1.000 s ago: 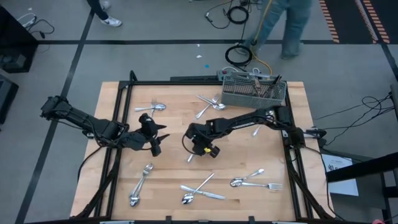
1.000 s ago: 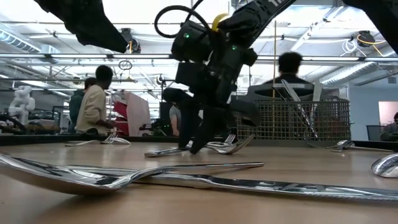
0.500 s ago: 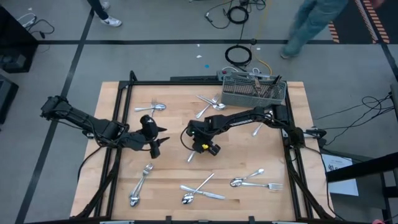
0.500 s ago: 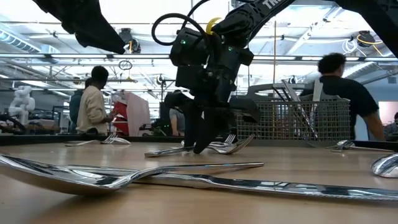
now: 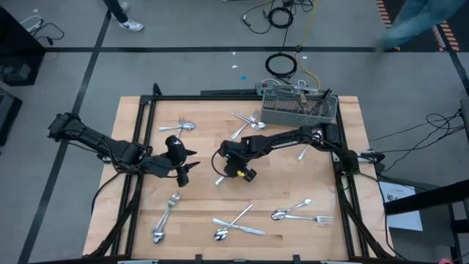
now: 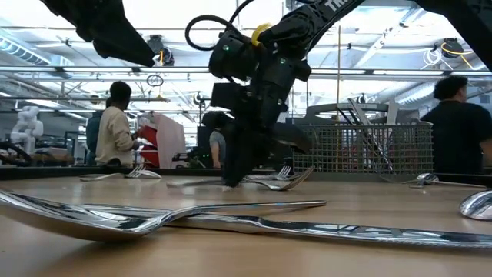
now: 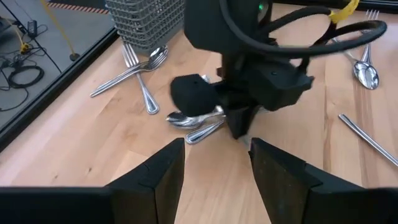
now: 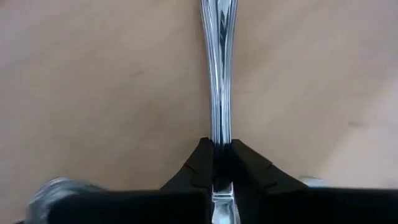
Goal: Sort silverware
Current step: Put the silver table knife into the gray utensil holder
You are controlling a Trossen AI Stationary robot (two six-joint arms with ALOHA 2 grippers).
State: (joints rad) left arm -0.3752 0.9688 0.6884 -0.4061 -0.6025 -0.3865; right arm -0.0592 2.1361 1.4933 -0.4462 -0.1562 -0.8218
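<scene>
Since the earlier frames, the right gripper [image 5: 222,173] has been shifted slightly toward the left side of the table [image 5: 286,183] and kept low over a piece of silverware, and its fingers have been brought together. In the right wrist view, the slim handle [image 8: 217,68] of that utensil is seen pinched between the two dark fingertips [image 8: 198,163], which are clenched on it just above the wood. From above, one end of the same piece [image 5: 219,180] can be seen sticking out beside the gripper near the middle of the table.

The left gripper [image 5: 185,163] is held above the table just to the left of the right one, with its fingers [image 7: 163,167] spread apart and nothing between them.

The remaining silverware is scattered over the table: a spoon and fork [image 5: 185,126] at the far left, a small cluster [image 5: 245,123] just in front of the wire basket [image 5: 282,111], one piece [image 5: 302,153] by the right arm, two pieces [image 5: 165,216] at the near left, a crossed group [image 5: 236,224] at the near centre, and a spoon and fork [image 5: 300,213] at the near right. More utensils are standing in the basket at the far edge.

A person [image 6: 115,127] is seen in the room beyond the table.
</scene>
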